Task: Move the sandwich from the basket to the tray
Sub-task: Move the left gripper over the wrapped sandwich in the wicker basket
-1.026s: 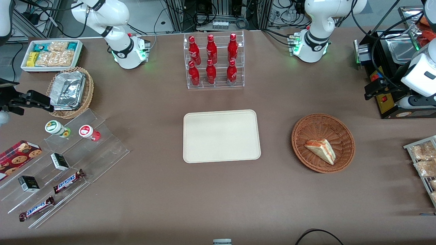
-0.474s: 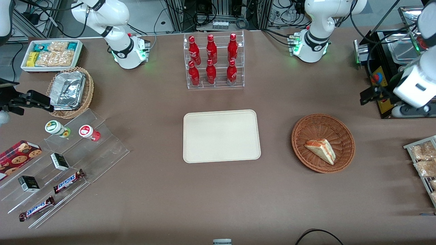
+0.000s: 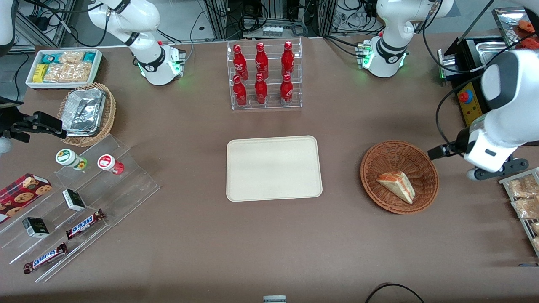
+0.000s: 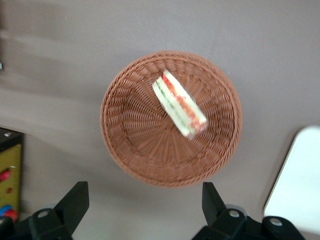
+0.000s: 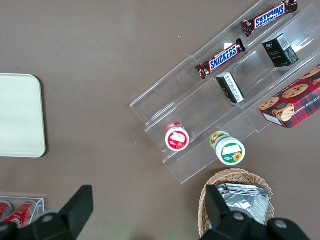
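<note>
- The sandwich [image 3: 396,186] [image 4: 179,104] lies in the basket [image 3: 399,176] [image 4: 171,118], on the part of the weave nearer the front camera, with its point aimed at the rim.
- The basket sits on the brown table [image 3: 269,244], beside the tray [image 3: 273,168] [image 4: 299,180] and well apart from it, toward the working arm's end.
- The gripper [image 4: 145,202] hangs above the table just beside the basket, toward the working arm's end, touching nothing.
- Its fingers [image 4: 75,202] are spread wide with nothing between them.
- A rack of red bottles [image 3: 264,75] stands farther from the front camera than the tray.
- A tan wicker basket with foil trays [image 3: 86,112] lies toward the parked arm's end.
</note>
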`<action>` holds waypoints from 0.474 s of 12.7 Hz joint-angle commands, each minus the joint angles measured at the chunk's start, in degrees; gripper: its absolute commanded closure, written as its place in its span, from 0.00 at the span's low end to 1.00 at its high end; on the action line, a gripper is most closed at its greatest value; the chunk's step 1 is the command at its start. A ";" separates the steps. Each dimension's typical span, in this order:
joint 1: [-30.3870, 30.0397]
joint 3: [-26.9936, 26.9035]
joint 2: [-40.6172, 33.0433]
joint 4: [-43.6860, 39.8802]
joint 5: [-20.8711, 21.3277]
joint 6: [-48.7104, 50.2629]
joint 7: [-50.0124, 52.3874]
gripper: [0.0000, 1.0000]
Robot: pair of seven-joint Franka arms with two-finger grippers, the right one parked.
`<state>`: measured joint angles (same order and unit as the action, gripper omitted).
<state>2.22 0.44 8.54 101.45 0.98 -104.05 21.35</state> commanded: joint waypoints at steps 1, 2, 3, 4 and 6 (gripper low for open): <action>0.42 0.43 -0.10 4.79 -0.80 -7.37 8.86 0.00; 1.29 0.43 0.42 6.03 -0.80 -9.92 11.84 0.00; 1.99 0.43 1.47 7.00 -0.80 -12.38 15.18 0.00; 2.96 0.43 2.01 7.88 -0.80 -14.76 18.26 0.00; 4.10 0.43 3.23 9.64 -0.71 -18.72 22.93 0.00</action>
<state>5.08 1.11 11.20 109.59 0.64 -119.63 40.10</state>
